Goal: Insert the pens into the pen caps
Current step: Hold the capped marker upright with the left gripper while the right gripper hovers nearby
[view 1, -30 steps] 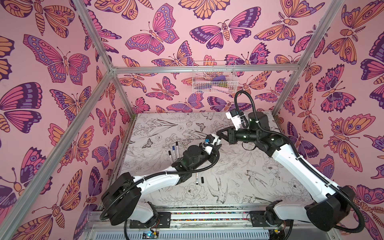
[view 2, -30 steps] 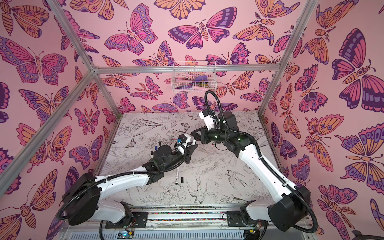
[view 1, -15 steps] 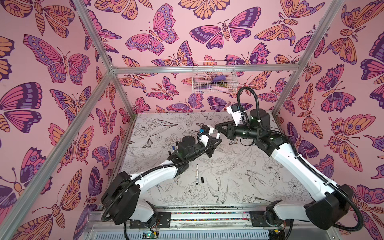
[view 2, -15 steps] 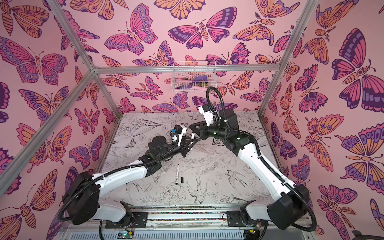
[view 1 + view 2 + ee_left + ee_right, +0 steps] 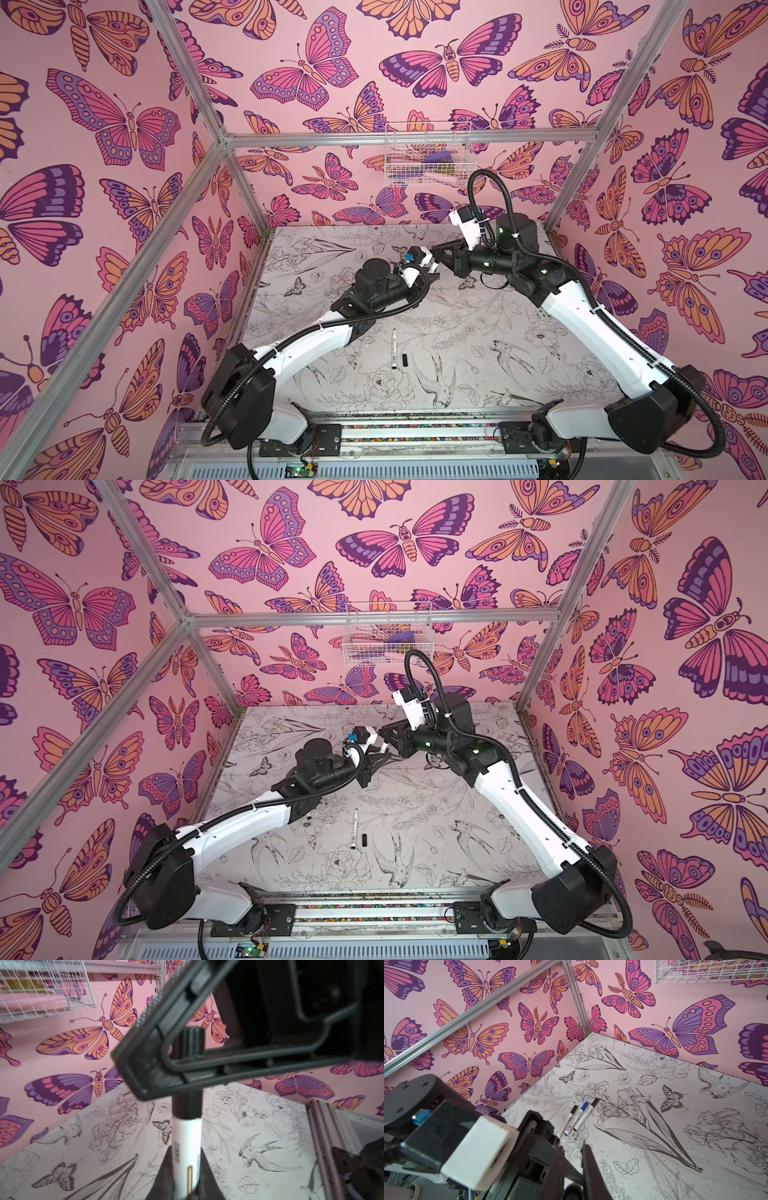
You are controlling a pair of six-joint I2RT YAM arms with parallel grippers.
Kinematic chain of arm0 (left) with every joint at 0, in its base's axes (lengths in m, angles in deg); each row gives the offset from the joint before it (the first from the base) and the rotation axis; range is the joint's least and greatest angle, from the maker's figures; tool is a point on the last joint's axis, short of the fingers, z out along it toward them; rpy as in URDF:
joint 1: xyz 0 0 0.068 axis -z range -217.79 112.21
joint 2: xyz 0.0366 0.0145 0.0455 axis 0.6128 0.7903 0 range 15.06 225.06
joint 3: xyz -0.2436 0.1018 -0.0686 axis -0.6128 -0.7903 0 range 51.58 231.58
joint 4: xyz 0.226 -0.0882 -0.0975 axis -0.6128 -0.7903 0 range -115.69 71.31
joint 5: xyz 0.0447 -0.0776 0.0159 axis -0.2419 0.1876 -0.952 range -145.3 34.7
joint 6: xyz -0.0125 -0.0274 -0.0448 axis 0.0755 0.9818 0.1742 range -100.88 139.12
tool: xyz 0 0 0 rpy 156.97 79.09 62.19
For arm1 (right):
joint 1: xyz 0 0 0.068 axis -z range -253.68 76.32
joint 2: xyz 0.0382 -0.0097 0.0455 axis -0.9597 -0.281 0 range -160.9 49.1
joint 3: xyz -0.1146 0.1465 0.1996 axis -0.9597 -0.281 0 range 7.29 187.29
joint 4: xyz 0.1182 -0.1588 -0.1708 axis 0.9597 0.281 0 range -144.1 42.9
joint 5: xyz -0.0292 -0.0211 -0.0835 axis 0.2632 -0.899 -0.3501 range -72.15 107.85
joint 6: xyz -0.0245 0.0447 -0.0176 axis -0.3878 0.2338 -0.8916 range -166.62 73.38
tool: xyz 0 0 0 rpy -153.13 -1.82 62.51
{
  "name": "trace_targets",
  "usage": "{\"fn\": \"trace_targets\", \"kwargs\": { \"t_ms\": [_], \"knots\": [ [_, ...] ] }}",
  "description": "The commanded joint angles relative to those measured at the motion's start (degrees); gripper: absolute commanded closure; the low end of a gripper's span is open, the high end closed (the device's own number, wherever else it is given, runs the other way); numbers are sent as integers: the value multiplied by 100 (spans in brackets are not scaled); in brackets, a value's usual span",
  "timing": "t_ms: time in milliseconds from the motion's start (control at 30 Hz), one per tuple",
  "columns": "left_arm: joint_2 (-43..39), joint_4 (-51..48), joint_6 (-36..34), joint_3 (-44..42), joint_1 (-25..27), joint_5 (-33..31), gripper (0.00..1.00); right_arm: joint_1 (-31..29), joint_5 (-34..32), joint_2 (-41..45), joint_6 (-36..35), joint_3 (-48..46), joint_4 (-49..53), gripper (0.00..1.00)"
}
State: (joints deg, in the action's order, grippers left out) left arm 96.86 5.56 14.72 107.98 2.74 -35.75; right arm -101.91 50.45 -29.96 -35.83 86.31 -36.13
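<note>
Near the front of the flower-printed white worktop [image 5: 478, 374], a slim white-barrelled loose pen [image 5: 393, 348] is lying just beside a stubby black loose cap [image 5: 405, 360]. Further in, towards the left wall, three capped white pens [image 5: 578, 1118] are lying side by side. Above mid-worktop, the left fingers [image 5: 164, 1169] are clenching a white held pen [image 5: 188, 1142], while the right fingers [image 5: 145, 1059] are gripping the black held cap [image 5: 188, 1105] on its tip. A white wire basket [image 5: 395, 166] is hanging on the back wall.

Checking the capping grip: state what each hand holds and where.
The left hand grips the white pen by its barrel; the right hand clamps the black cap on that pen's end.
</note>
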Motion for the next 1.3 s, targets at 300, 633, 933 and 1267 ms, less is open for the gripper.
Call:
{"fn": "trace_targets", "kwargs": {
  "t_ms": [300,633,933,1267],
  "knots": [
    [-431,3183,-495,935,368,-101,100,-200,1455,-842,12,-526,2675,100],
    [31,3792,-6,1628,317,187,100,-229,1302,-911,220,-731,2431,100],
    [202,4130,327,1975,223,339,100,-227,1387,-955,382,-965,2157,100],
    [210,4236,241,2103,-37,251,100,-230,1512,-1265,626,-1121,2035,100]
  ]
}}
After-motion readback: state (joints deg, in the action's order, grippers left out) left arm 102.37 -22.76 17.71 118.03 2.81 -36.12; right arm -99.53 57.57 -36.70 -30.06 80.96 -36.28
